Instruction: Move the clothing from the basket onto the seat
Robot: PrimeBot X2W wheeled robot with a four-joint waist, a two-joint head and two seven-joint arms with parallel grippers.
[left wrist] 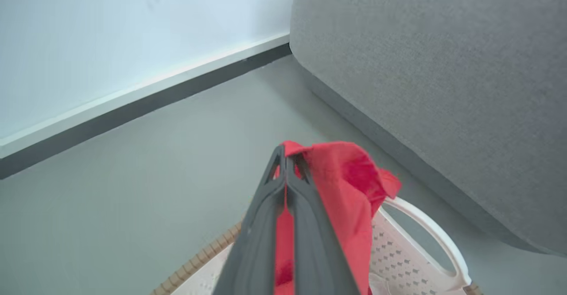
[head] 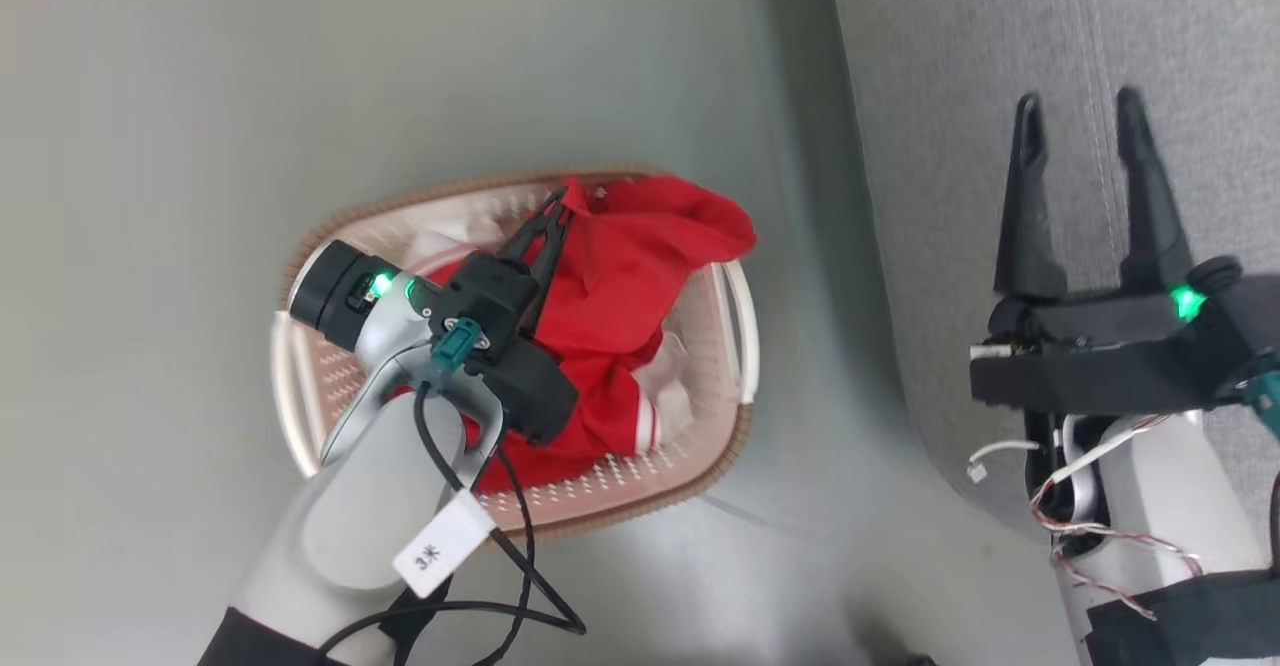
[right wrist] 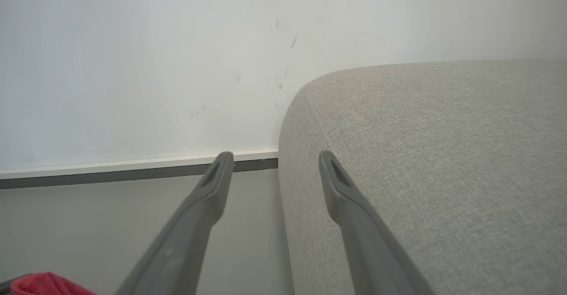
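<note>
While my left hand is clamped on the clothing in the basket, right hand apart, I think next comes lifting it right onto the seat.

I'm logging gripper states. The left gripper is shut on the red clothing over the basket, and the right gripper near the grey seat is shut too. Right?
Not quite: the right gripper near the grey seat is open, its jaws wide apart and empty, as the right wrist view shows. The left gripper is indeed shut on the red clothing over the basket.
</note>
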